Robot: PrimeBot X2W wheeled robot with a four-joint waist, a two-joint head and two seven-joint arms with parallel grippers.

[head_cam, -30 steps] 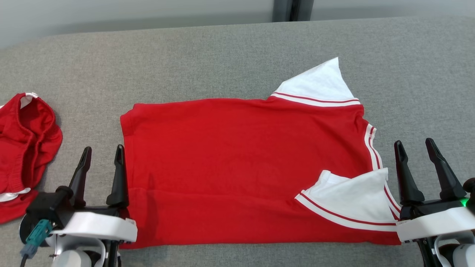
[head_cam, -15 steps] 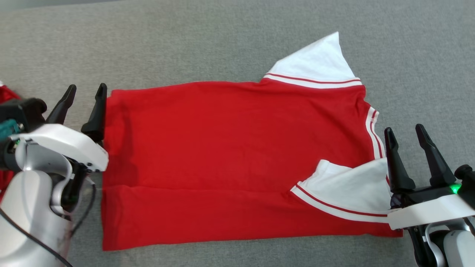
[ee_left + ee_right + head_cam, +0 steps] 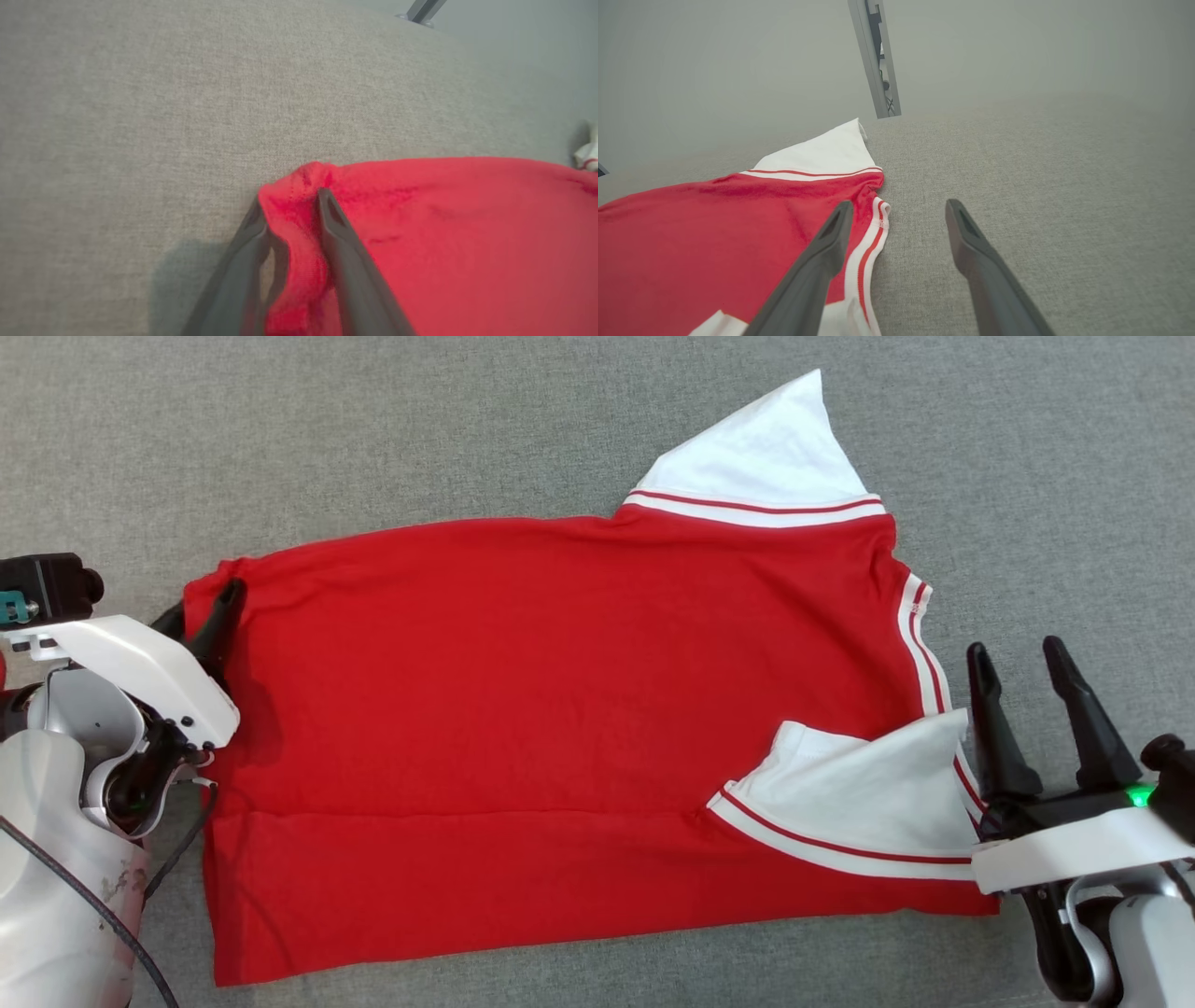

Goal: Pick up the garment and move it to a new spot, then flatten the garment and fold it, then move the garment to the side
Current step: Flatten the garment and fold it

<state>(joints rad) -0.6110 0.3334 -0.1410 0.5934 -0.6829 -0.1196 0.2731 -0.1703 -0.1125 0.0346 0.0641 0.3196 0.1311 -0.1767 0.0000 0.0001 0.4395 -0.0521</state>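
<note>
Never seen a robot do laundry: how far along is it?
Done: the red shirt with white striped sleeves lies flat on the grey fabric surface, one sleeve folded in. Now: the left gripper is closing on its far corner; the right gripper is open beside it. Left: folding over, moving aside.

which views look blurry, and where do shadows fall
Head view: sharp, evenly lit, soft shadow on the red shirt beside the left hand. Left wrist view: near fingers blurred, dark shadow on the grey fabric surface. Right wrist view: far background hazy.
</note>
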